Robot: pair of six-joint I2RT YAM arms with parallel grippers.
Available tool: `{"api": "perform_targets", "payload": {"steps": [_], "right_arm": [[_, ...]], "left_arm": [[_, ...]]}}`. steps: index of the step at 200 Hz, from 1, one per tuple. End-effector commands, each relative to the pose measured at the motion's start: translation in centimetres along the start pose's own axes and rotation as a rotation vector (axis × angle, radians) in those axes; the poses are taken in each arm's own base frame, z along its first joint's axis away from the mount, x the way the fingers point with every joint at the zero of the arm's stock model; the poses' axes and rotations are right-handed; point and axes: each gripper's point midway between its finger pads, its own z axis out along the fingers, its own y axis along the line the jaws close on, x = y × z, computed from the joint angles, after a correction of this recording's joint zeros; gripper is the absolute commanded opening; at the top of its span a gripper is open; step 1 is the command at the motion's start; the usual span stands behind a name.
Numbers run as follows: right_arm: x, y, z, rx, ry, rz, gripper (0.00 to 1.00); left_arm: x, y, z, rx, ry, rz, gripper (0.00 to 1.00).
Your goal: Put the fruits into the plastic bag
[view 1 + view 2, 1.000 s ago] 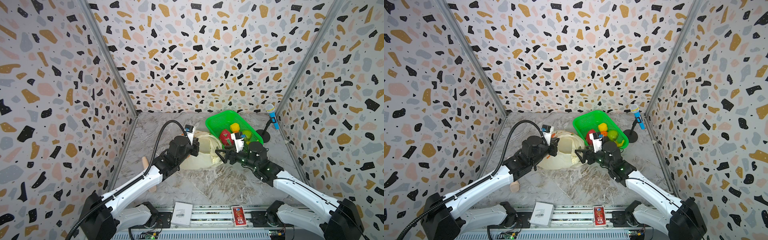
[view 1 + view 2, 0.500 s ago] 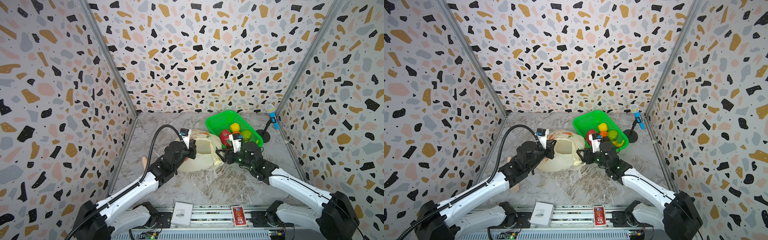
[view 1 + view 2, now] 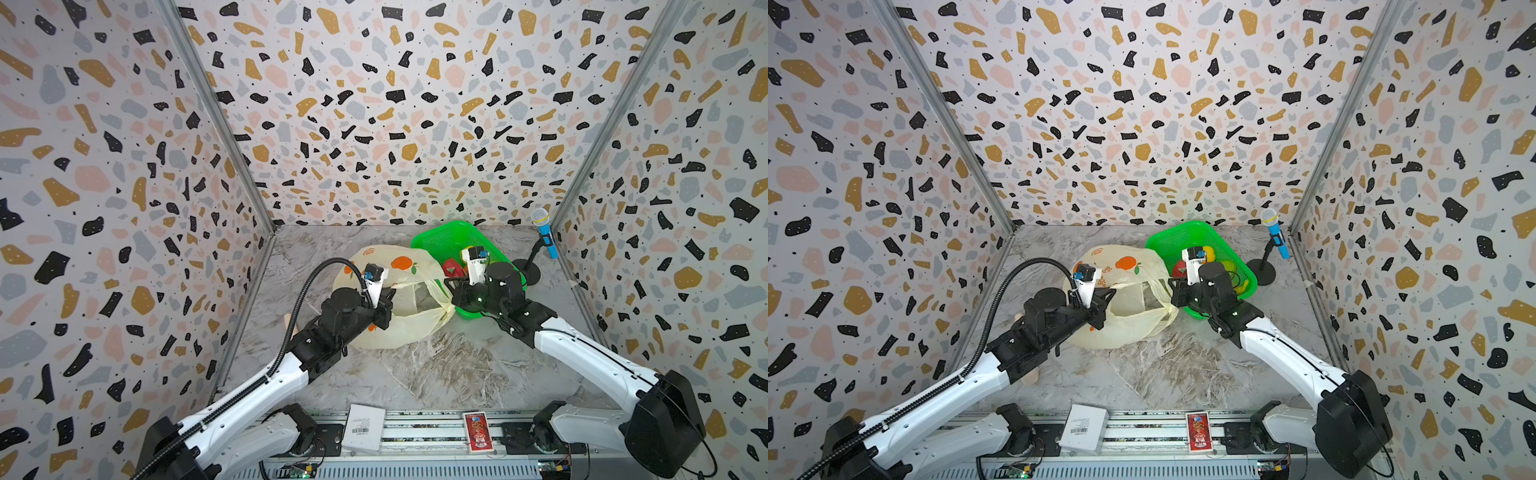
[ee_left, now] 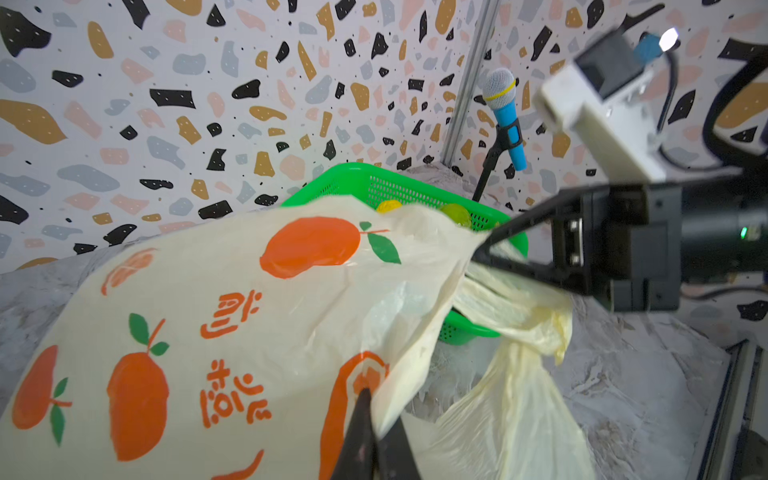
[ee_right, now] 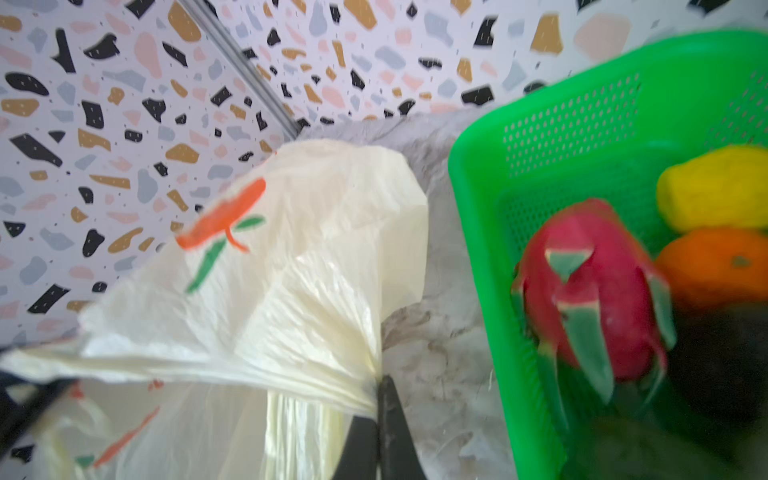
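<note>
Two grippers are pinching the plastic bag (image 3: 399, 332), one on each side. Your left gripper (image 4: 368, 395) has its fingers pressed together on the bag's printed upper edge, right at an orange emblem. Your right gripper (image 5: 380, 384) is pressed together on a gathered, crinkled handle at the bag's right side. The pale yellow film (printed with orange fruits and orange characters) runs taut between the two pinches, and below it the bag's mouth stands open. The bag lies mid-table on the marble tabletop (image 3: 415, 374), just left of the green mesh basket (image 3: 440, 241), which stands at the far right.

The fruits (image 3: 452, 268) you can see lie in that basket. The red-pink dragon fruit (image 5: 590, 291) sits at the basket's left side, nearest the bag. The yellow fruit (image 5: 715, 187) lies farther back, and the orange (image 5: 719, 262) touches it on the near side. A dark shape beside the dragon fruit is too blurred to name. In the left wrist view a light green fruit (image 4: 455, 212) shows over the bag's edge. A blue toy microphone (image 3: 545, 239) on a black stand rises in the far right corner, just right of the basket.
</note>
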Motion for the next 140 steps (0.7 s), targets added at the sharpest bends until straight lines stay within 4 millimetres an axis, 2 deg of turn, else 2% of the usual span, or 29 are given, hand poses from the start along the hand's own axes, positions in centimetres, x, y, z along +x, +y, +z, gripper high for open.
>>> {"api": "perform_targets", "payload": {"steps": [1, 21, 54, 92, 110, 140], "right_arm": [[-3.0, -1.4, -0.8, 0.145, -0.017, -0.197, 0.0], [-4.2, -2.1, -1.3, 0.228, -0.028, -0.294, 0.0], [-4.3, -3.7, -2.3, 0.404, -0.033, -0.464, 0.0], [-5.7, -6.0, -4.6, 0.668, -0.084, -0.617, 0.0], [-6.5, -5.4, -5.4, 0.677, -0.135, -0.681, 0.0], [-7.6, -2.7, -6.1, 0.551, -0.244, -0.757, 0.0]], "left_arm": [[0.2, 0.0, -0.6, 0.001, 0.044, 0.092, 0.0], [0.4, 1.0, -0.8, -0.048, 0.061, 0.119, 0.0], [0.0, 2.0, -0.8, -0.077, 0.052, 0.121, 0.0], [0.5, 2.2, -0.5, -0.079, 0.098, 0.148, 0.0], [1.0, 1.8, -0.3, -0.057, 0.125, 0.163, 0.0], [2.1, 1.3, 0.2, -0.014, 0.188, 0.18, 0.0]]}}
